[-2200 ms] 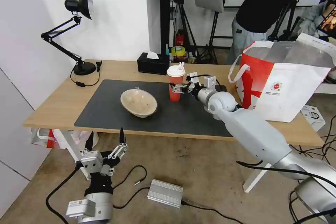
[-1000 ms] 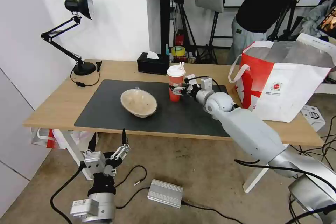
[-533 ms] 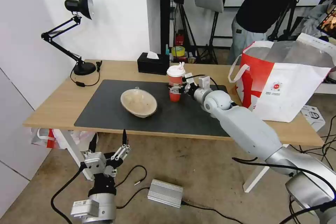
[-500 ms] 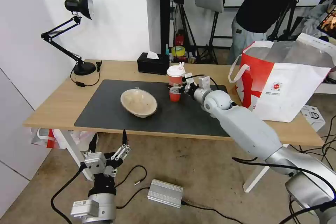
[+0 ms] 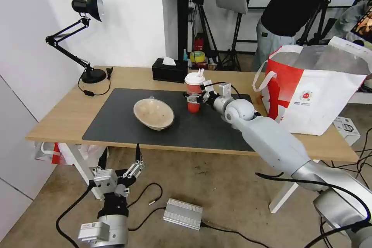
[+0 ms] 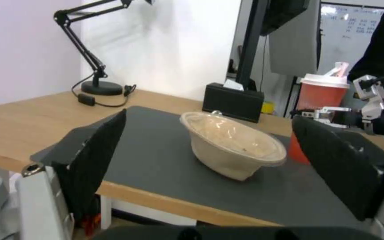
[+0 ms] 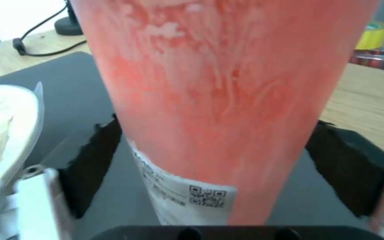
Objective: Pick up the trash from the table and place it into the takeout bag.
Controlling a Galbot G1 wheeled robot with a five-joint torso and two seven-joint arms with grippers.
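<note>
Lamp [image 5: 87,6]: you see it at the table's [image 5: 58,118] far left corner, well to the left of the cup, base on the bare wood.
Left gripper [image 5: 120,162]: you have it parked above table height, in front of the table's front edge and well left of the cup; its fingers are spread wide with nothing between them.
Mat [image 5: 116,118]: it covers the middle of the table, and the cup stands in its far half.
Beige bowl [image 5: 154,113]: it sits tilted on the mat, left of the cup and apart from it; in the left wrist view [image 6: 232,146] it shows a clear film over its top.
Tissue box [image 5: 169,70]: it stands on the wood just behind the cup and a little to its left.
Cup [image 5: 194,93]: red with a white lid, upright on the mat.
Right gripper [image 5: 195,99]: you have it around the cup's lower half. Its fingers sit on either side of the red wall [image 7: 227,100], close against it or nearly so; you cannot tell whether they press.
Bag [image 5: 314,93]: it stands open on the table's right end, well right of the cup.
</note>
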